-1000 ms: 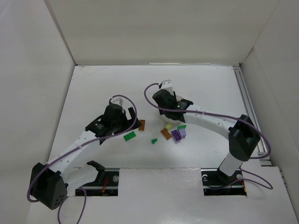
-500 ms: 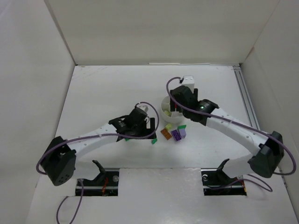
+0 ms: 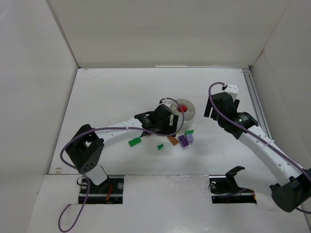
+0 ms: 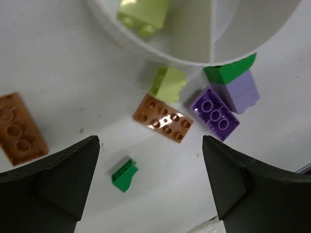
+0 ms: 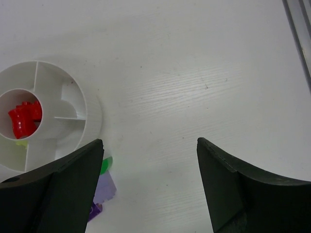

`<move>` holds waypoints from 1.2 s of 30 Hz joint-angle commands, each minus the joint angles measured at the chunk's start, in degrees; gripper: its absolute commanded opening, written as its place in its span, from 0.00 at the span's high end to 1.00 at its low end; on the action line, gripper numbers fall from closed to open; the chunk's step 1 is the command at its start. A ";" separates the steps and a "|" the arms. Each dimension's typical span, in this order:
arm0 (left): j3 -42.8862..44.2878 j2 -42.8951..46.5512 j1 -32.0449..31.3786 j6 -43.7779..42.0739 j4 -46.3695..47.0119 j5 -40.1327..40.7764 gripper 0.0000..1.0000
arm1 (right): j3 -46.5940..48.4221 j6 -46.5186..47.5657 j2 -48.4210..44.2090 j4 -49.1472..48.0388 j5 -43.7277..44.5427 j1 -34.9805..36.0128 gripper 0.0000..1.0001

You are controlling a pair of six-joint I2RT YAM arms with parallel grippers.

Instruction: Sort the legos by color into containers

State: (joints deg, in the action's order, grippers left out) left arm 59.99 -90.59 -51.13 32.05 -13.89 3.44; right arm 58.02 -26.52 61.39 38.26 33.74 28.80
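Note:
The round white tub (image 3: 190, 112) stands mid-table, with red legos (image 3: 182, 108) in its central circle; the right wrist view shows the tub (image 5: 73, 104) and those red legos (image 5: 24, 118) too. A yellow-green brick (image 4: 143, 12) lies in one wedge section. In front of the tub lie a yellow-green wedge (image 4: 167, 82), an orange-brown plate (image 4: 163, 118), a purple brick (image 4: 214, 113), a lavender brick (image 4: 240, 92), a green piece (image 4: 231, 68) and a small green wedge (image 4: 124, 174). My left gripper (image 3: 165, 128) hangs open over these. To the tub's right, my right gripper (image 3: 219, 108) is open and holds nothing.
A green plate (image 3: 134, 141) lies left of the cluster and another orange-brown brick (image 4: 17, 128) lies by the left finger. White walls enclose the table. A metal rail (image 3: 256, 104) runs along the right edge.
My left arm has swung right to the legos in front of the tub. The right arm has pulled off the tub to the right and its jaws have opened; the red legos now show.

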 commanded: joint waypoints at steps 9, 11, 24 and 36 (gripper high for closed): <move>6.37 -9.43 -2.92 -10.96 7.47 3.49 0.31 | -0.71 2.44 -2.84 1.38 -0.60 -3.57 0.18; 6.37 -10.22 -2.92 -10.96 9.22 4.03 0.38 | -0.71 2.97 -3.55 1.91 -0.07 -3.57 0.18; 4.00 -12.24 -5.37 -10.43 17.05 6.23 0.51 | -1.77 3.50 -4.17 2.96 -0.07 -5.33 0.18; 3.47 -14.09 -5.91 -8.86 16.00 8.68 0.62 | -2.30 3.50 -4.70 2.96 0.45 -5.33 0.18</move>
State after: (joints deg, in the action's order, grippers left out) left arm 64.12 -104.97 -56.58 22.44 1.67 10.24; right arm 55.42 -23.70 57.84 41.28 33.21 23.94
